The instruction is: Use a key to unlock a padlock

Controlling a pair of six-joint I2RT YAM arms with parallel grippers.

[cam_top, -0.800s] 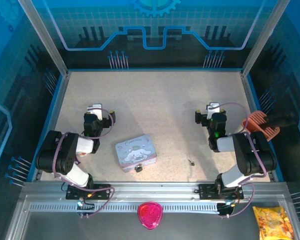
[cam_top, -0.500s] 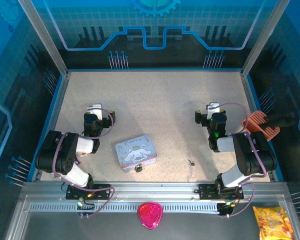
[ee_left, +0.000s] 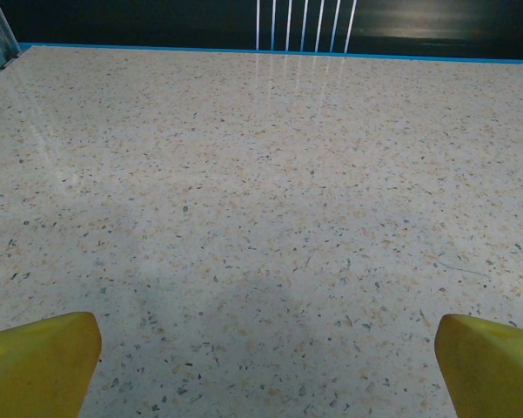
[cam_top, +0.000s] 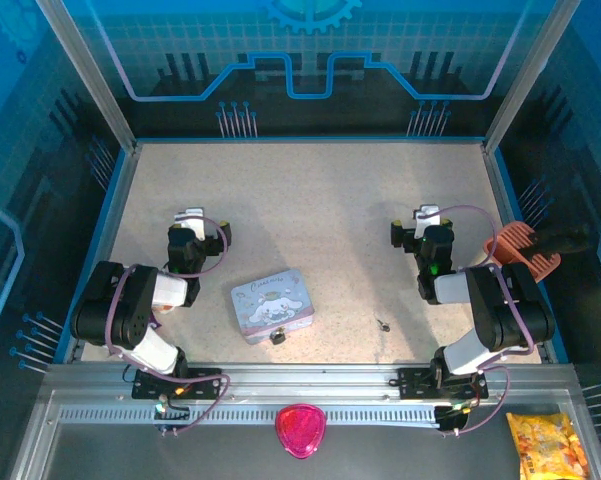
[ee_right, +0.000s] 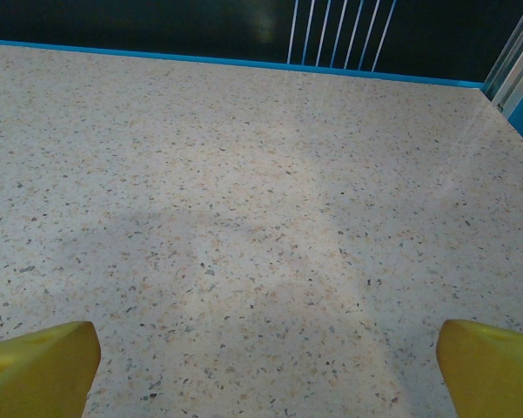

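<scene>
Padlock on the tin's front clasp and key lying loose on the speckled beige bench (cam_top: 320, 190), both tools spread wide with nothing in them.

Tiny dark square padlock with the thin silver shackle (cam_top: 277, 338) sits right at the near edge of the pale blue cartoon-printed tin box (cam_top: 271, 302), looks like it's on the clasp. Slim little dark metal key (cam_top: 382, 324) lies flat on bare bench to the right of the tin, apart from it and nearer the right arm. Left tool (ee_left: 265, 348) has its yellow fingertips (ee_left: 43, 357) way out at the wrist view's corners, just bench between them. Right tool (ee_right: 265, 361) is the same deal. From above, both tools sit farther back than the tin and key, well apart from them.
</scene>
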